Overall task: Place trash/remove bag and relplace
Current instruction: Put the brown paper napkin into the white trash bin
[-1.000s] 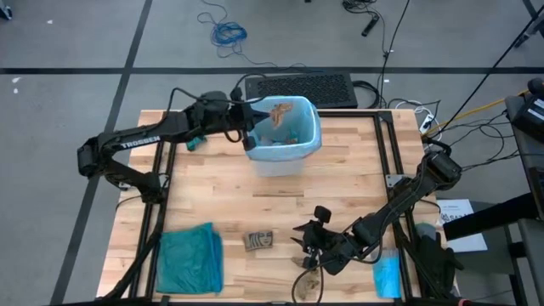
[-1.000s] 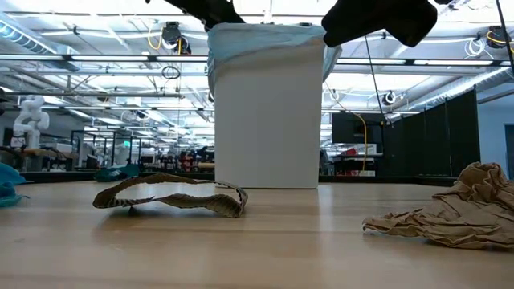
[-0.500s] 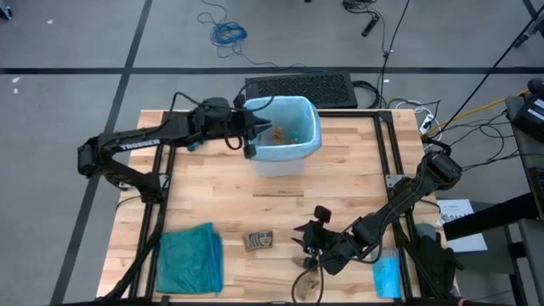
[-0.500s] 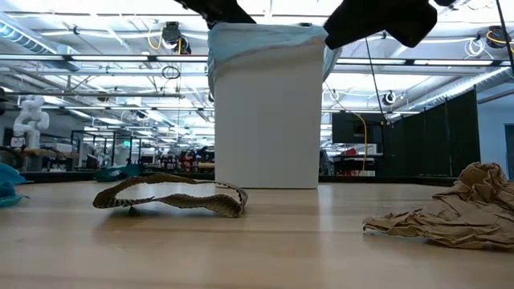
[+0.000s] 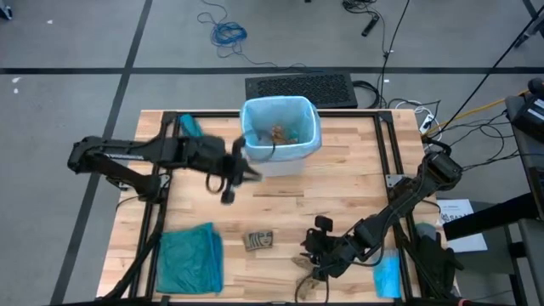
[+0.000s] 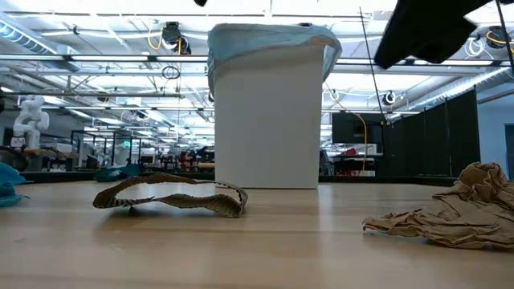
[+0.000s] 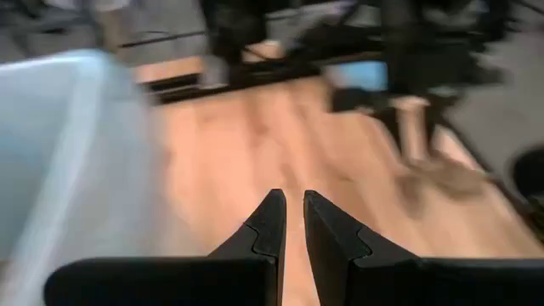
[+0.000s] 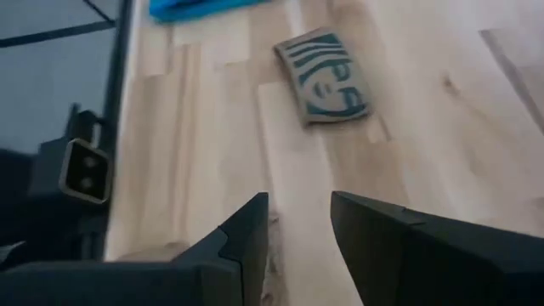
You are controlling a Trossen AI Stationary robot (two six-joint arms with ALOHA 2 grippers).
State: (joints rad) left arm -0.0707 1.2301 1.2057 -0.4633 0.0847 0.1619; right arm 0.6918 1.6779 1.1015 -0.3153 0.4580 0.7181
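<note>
Left gripper [image 5: 231, 174] has been pulled back off the bin [image 5: 280, 161]; brown scrap is no longer held and lies inside the bag [image 5: 252, 119].

Left fingers are nearly closed and empty, moving over bare wood beside the bin, likely clear for the next pick. Right gripper [image 5: 316, 255] is half open, nothing gripped, low over crumpled brown paper [image 6: 450, 213] at the near edge. Thin crinkly pale-blue liner is folded over the rim; a curled cardboard sleeve [image 5: 258, 240] lies apart.

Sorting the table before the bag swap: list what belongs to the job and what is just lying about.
Job: bin with pale blue bag, brown paper scraps inside, crumpled paper, cardboard piece.
Lying about: teal bag, folded blue packet, keyboard.
</note>
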